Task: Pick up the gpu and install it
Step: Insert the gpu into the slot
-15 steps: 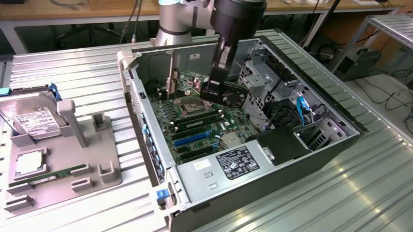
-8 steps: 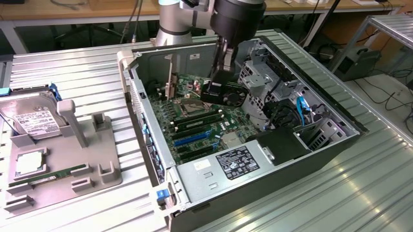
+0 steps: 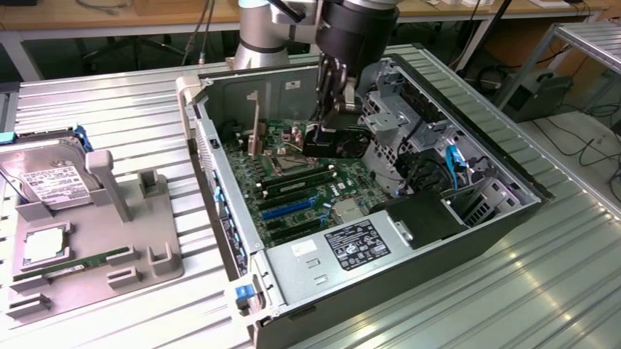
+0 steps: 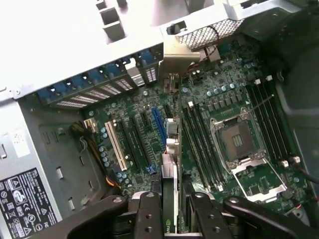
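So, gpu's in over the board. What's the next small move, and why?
Probably ease it straight down, slowly. The tool is clamped on the gpu, which hangs edge-on above the motherboard, near the blue slot, and looks not yet seated.

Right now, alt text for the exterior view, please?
The end effector holds the gpu over the motherboard inside an open computer case. A grey tray with a hard drive lies at the exterior view's left.

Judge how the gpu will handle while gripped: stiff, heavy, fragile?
Likely stiff: the gpu hangs straight from the hand without sagging. Probably weighty for its size, given its fan block. Possibly fragile: thin board edge exposed.
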{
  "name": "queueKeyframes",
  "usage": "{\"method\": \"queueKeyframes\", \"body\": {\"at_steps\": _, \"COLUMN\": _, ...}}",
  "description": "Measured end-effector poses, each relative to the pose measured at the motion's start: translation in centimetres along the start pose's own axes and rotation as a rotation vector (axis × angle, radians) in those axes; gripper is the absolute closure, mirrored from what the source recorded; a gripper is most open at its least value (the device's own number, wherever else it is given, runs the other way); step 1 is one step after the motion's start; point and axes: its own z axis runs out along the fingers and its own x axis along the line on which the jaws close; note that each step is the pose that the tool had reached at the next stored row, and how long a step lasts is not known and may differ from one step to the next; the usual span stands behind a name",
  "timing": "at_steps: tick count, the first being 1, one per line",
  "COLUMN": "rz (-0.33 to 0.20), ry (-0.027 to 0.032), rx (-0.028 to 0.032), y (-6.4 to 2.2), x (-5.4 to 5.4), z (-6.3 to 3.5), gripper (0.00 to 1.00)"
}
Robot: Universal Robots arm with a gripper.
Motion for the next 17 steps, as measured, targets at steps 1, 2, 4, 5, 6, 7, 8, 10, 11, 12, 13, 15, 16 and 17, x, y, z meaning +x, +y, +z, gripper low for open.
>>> {"method": "queueKeyframes", "body": {"at_steps": 1, "rz": -0.021, "ry": 0.0011, "rx": 0.0005, "y": 0.0, "x": 0.0, "z": 0.05, "gripper": 0.74}}
{"method": "queueKeyframes", "body": {"at_steps": 2, "rz": -0.04, "ry": 0.0022, "rx": 0.001, "y": 0.0, "x": 0.0, "z": 0.09, "gripper": 0.74}}
{"method": "queueKeyframes", "body": {"at_steps": 4, "rz": -0.079, "ry": 0.0041, "rx": 0.002, "y": -0.01, "x": 0.0, "z": 0.18, "gripper": 0.74}}
{"method": "queueKeyframes", "body": {"at_steps": 5, "rz": -0.096, "ry": 0.0051, "rx": 0.0024, "y": -0.01, "x": 0.0, "z": 0.22, "gripper": 0.74}}
{"method": "queueKeyframes", "body": {"at_steps": 6, "rz": -0.114, "ry": 0.006, "rx": 0.0028, "y": -0.01, "x": 0.0, "z": 0.27, "gripper": 0.74}}
{"method": "queueKeyframes", "body": {"at_steps": 7, "rz": -0.134, "ry": 0.0071, "rx": 0.0033, "y": -0.02, "x": 0.0, "z": 0.32, "gripper": 0.74}}
{"method": "queueKeyframes", "body": {"at_steps": 8, "rz": -0.159, "ry": 0.0083, "rx": 0.004, "y": -0.02, "x": 0.0, "z": 0.41, "gripper": 0.74}}
{"method": "queueKeyframes", "body": {"at_steps": 10, "rz": -0.215, "ry": 0.0113, "rx": 0.0053, "y": -0.04, "x": 0.0, "z": 0.7, "gripper": 0.74}}
{"method": "queueKeyframes", "body": {"at_steps": 11, "rz": -0.252, "ry": 0.0131, "rx": 0.0062, "y": -0.05, "x": 0.0, "z": 0.9, "gripper": 0.74}}
{"method": "queueKeyframes", "body": {"at_steps": 12, "rz": -0.289, "ry": 0.0113, "rx": 0.0066, "y": -0.05, "x": 0.0, "z": 1.05, "gripper": 0.74}}
{"method": "queueKeyframes", "body": {"at_steps": 13, "rz": -0.306, "ry": 0.0061, "rx": 0.0058, "y": -0.05, "x": 0.0, "z": 1.14, "gripper": 0.74}}
{"method": "queueKeyframes", "body": {"at_steps": 15, "rz": -0.311, "ry": -0.007, "rx": 0.004, "y": -0.03, "x": 0.0, "z": 1.48, "gripper": 0.74}}
{"method": "queueKeyframes", "body": {"at_steps": 16, "rz": -0.311, "ry": -0.007, "rx": 0.0038, "y": 0.06, "x": 0.0, "z": 1.65, "gripper": 0.74}}
{"method": "queueKeyframes", "body": {"at_steps": 17, "rz": -0.311, "ry": -0.0071, "rx": 0.0037, "y": 0.26, "x": 0.1, "z": 1.92, "gripper": 0.74}}
